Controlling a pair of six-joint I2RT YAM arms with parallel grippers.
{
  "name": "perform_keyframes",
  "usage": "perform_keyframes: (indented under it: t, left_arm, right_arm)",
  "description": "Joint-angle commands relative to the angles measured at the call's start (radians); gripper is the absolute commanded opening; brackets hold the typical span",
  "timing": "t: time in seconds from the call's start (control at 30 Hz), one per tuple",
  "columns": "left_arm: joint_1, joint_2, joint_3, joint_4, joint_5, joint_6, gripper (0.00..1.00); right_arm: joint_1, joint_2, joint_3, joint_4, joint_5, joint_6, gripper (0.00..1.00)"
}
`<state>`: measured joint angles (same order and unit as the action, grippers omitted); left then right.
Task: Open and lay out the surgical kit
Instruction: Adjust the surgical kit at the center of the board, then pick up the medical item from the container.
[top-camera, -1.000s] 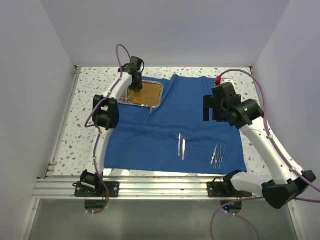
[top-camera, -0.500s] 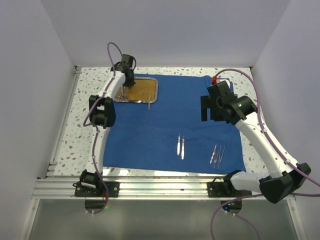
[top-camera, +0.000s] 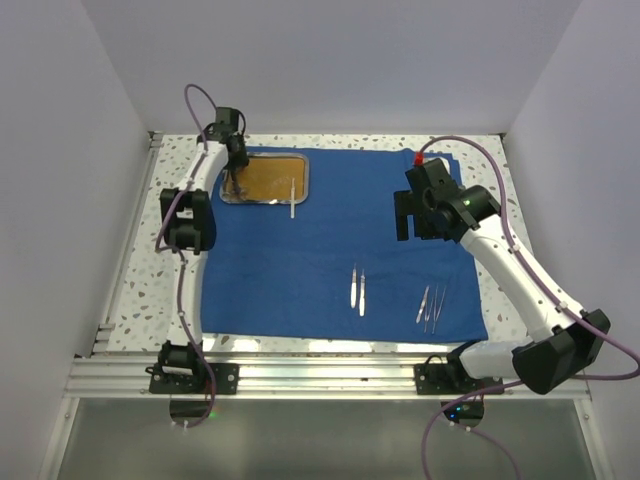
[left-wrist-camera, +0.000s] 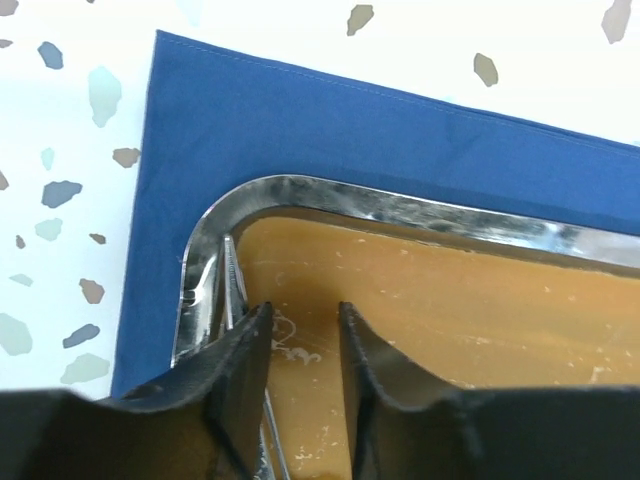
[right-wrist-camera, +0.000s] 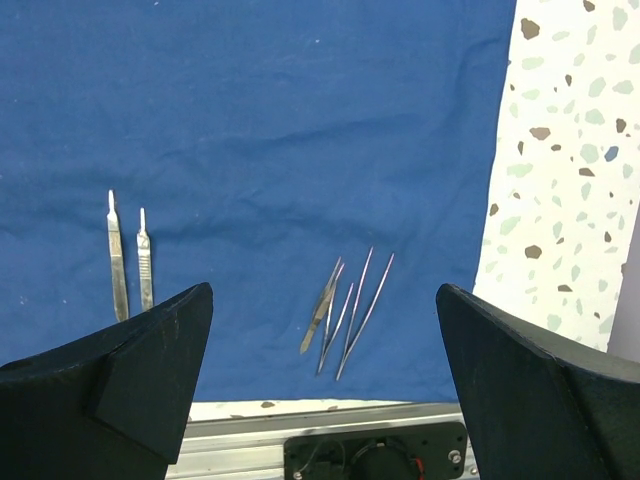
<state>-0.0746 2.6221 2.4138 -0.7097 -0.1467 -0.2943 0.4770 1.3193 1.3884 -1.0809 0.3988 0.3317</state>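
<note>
Bright, even, diffuse from overhead; shadows faint and soft. Glare streaks along tray (left-wrist-camera: 330, 198) rim. Crisp on cloth (right-wrist-camera: 300, 120) and table (right-wrist-camera: 560, 200). Right fingers (right-wrist-camera: 120, 385) dark, soft-edged, out of focus.

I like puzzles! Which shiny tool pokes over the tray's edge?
The single thin tool crossing the tray's near rim onto the cloth; the rest don't cross it.

jaws: a narrow gap between them, low over tray corner | steel tray (left-wrist-camera: 330, 197): orange-brown base, sits on blue cloth (left-wrist-camera: 300, 130) | thin silver instrument (left-wrist-camera: 232, 285): along tray's left wall, passing beneath one jaw | speckled bench (left-wrist-camera: 70, 150): around cloth corner
</note>
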Motion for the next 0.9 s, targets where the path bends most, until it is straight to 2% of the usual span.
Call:
perform_keyframes:
  t: [0.0,0.17,0.27,0.5,0.87]
  left_arm:
    - [0.056,-0.052,-0.143,0.022,0.027,0.030,0.39]
    - [0.019,-0.096,-0.091,0.030,0.097,0.020,0.58]
    - [-0.016,-0.154,-0.102,0.052,0.122,0.012,0.61]
    - [-0.105,-0.292,-0.211,0.056,0.121,-0.006,0.61]
    - [-0.217,-0.401,-0.442,0.072,0.107,-0.046,0.58]
  right_arm:
    - [0.002,-0.012,0.027,0.027,-0.015,-0.013,0.98]
    - [0.000,-0.023,0.037,0.029,-0.008,-0.013,0.98]
    - [0.002,-0.038,0.035,0.029,-0.008,-0.013,0.98]
    - [0.000,-0.091,0.005,0.030,-0.009,-0.003,0.98]
    - [0.002,-0.203,-0.068,0.024,-0.025,0.015,0.98]
